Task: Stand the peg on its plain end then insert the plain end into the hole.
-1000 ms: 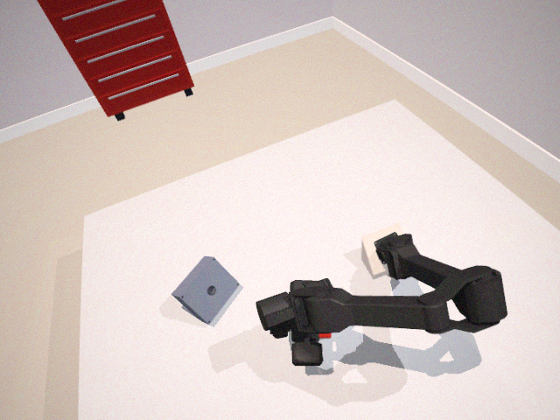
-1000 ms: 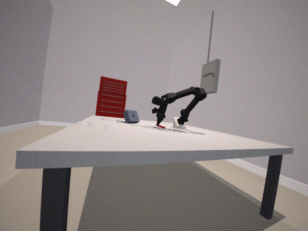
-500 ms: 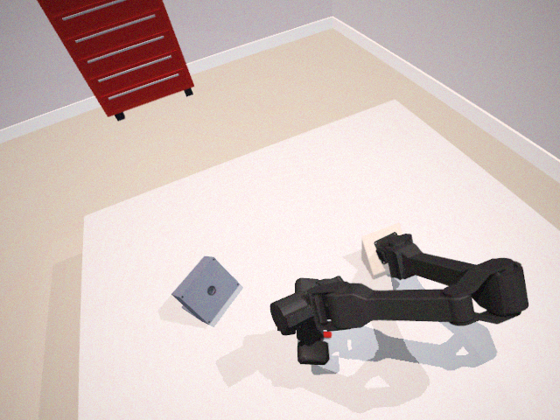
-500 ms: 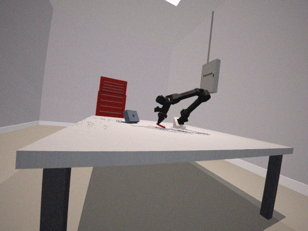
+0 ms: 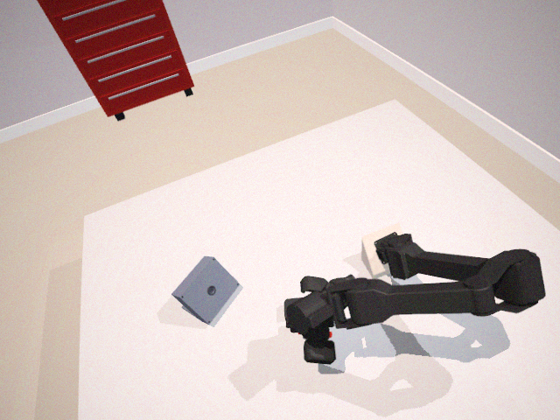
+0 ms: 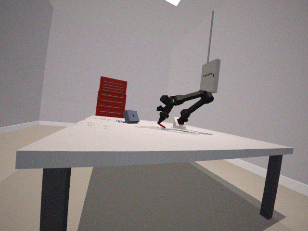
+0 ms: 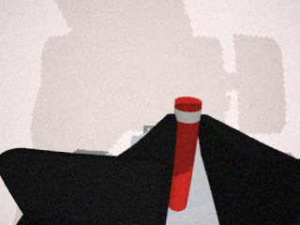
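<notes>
The red peg [image 6: 161,125] [image 7: 186,145] is tilted. Its white-banded end is up between the fingertips, and its plain end slopes down toward the robot base, at or just above the table [image 5: 149,361] [image 6: 149,141]. In the top view the arm hides most of it. My gripper [image 6: 158,122] [image 7: 186,122] is shut on the peg near the band. The blue-grey sloped panel [image 5: 194,289] [image 6: 128,116] stands apart from the gripper, to its left in the top and exterior views. Its one round hole [image 5: 211,290] [image 6: 133,115] shows in the face and looks empty.
The arm's cream base block [image 5: 370,257] [image 6: 176,121] stands on the table to the right of the gripper. A red drawer cabinet [image 5: 122,49] [image 6: 111,104] stands beyond the table. A grey box [image 6: 210,75] hangs on the wall behind the arm.
</notes>
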`<state>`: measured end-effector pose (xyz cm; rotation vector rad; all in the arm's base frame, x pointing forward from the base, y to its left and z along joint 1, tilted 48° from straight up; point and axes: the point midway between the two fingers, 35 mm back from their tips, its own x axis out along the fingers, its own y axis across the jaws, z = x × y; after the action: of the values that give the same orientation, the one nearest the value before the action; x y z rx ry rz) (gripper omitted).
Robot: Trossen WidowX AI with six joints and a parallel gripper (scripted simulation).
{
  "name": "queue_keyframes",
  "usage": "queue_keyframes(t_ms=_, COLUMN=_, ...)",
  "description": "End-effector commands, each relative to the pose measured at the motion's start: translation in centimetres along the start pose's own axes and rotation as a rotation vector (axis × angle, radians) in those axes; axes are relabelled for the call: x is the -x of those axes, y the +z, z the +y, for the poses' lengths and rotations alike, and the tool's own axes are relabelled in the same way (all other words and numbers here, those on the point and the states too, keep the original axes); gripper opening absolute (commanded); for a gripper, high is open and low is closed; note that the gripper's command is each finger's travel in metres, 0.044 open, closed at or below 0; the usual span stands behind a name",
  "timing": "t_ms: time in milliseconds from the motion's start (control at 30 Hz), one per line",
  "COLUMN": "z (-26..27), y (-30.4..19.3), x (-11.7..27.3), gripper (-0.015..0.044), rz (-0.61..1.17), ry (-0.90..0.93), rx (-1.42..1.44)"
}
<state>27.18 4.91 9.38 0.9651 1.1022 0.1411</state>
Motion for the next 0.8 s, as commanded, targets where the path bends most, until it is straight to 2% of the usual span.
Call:
queue_keyframes(t_ms=0, z=-0.1, y=-0.2, x=0.2, gripper=0.0050, rz=-0.037, ry=-0.003, rx=-0.002)
queue_keyframes(t_ms=767, z=-0.1, y=-1.1, x=1.5, gripper=0.0050, rz=-0.236, ry=-0.003, rx=-0.004)
